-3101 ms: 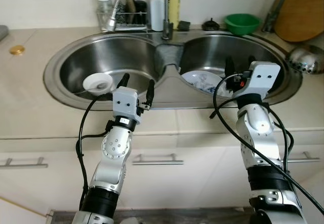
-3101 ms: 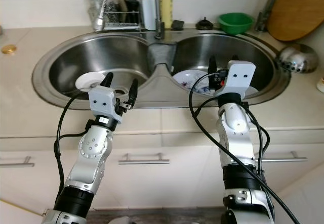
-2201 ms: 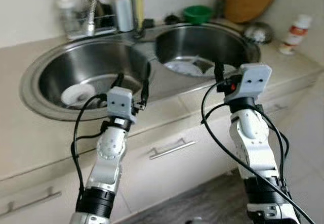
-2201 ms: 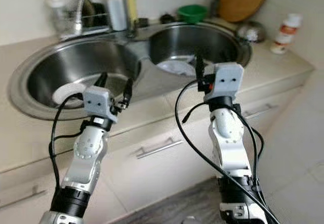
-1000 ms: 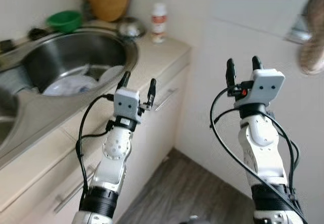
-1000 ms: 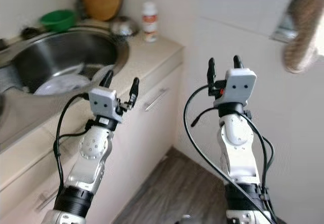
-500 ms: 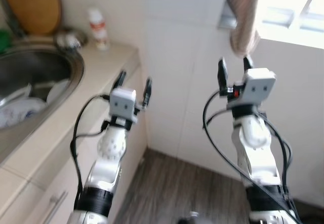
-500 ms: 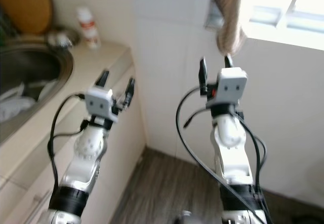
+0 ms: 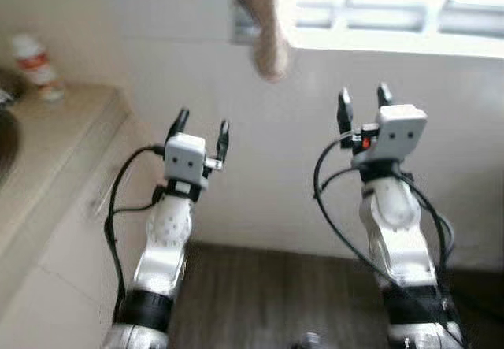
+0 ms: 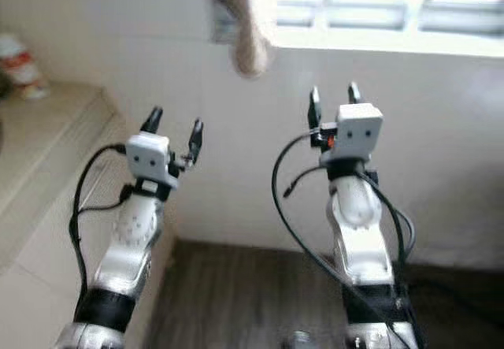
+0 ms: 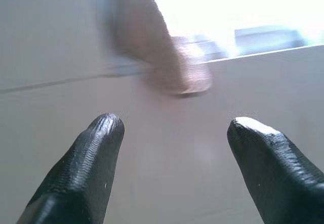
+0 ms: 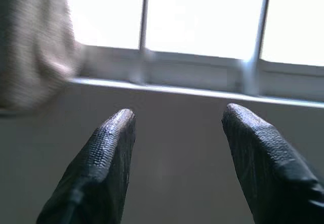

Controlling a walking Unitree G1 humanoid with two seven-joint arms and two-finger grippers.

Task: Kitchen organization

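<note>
I face a white tiled wall below a bright window [image 9: 394, 2]. My left gripper [image 9: 201, 124] is raised in front of the wall, open and holding nothing. My right gripper [image 9: 363, 101] is raised a little higher to its right, also open and holding nothing. A brownish cloth [image 9: 264, 26] hangs from the window ledge above and between them; in the left wrist view the cloth [image 11: 162, 57] hangs ahead of the open fingers. The picture is blurred.
The end of a beige counter [image 9: 55, 140] runs along the left, with a small white bottle with a red label [image 9: 35, 65] on it. Cabinet fronts [image 9: 55, 286] stand under it. Dark wood floor [image 9: 260, 286] lies below the wall.
The camera has swung further right: the cutting board has left the picture, only the sink's edge still shows at the far left, and the window and wall now face me. Both grippers keep their raised, open pose.
</note>
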